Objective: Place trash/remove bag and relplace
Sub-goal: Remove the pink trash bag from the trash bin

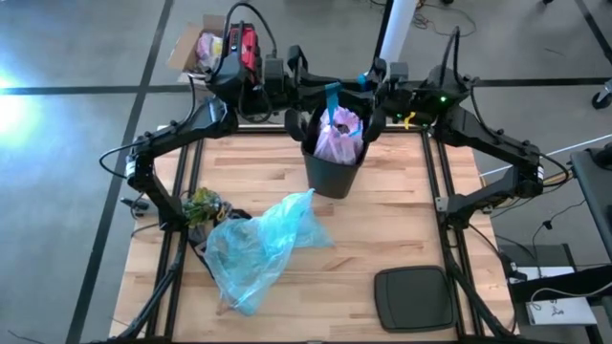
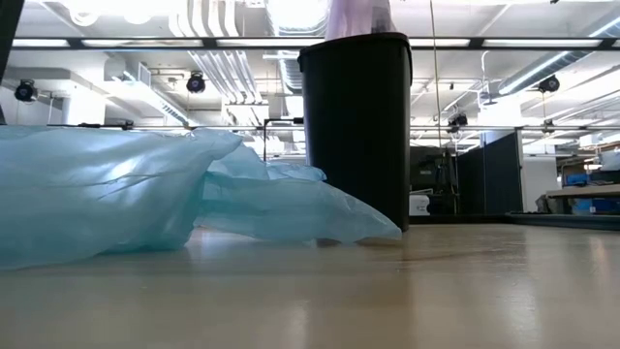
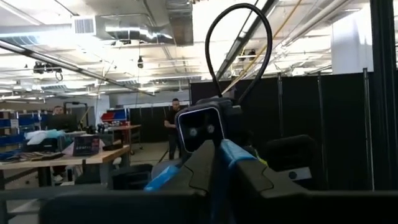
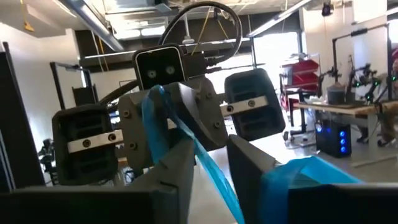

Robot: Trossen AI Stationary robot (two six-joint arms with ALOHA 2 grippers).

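Note:
A black bin (image 1: 333, 164) stands at the table's far middle, and the pale pink bag (image 1: 339, 134) bulges out of its top. Blue drawstrings (image 1: 332, 100) rise from the bag to both grippers, which face each other above the bin. My left gripper (image 3: 217, 168) is shut on a drawstring. The fingers of my right gripper (image 4: 210, 174) stand a little apart with a blue band (image 4: 208, 158) running between them. In the low view the bin, the pink bag and a crumpled light blue bag show. A small heap of trash scraps (image 1: 203, 205) lies at the table's left. My left gripper pinches the blue drawstring (image 3: 231, 154) between its two fingers, which come at it about level from the table's left. The band runs on from there to the other gripper. My right gripper has one finger (image 4: 252, 168) hooked through a drawstring loop: one run (image 4: 214, 174) passes between the fingers, another (image 4: 305, 174) lies over that finger's outer side. The fingers come about level from the table's right.
A light blue plastic bag (image 1: 258, 244) lies crumpled on the table's near left, reaching up to the bin. A black lid (image 1: 413, 298) lies near the front right. A cardboard box (image 1: 203, 46) with scraps stands beyond the far left corner.

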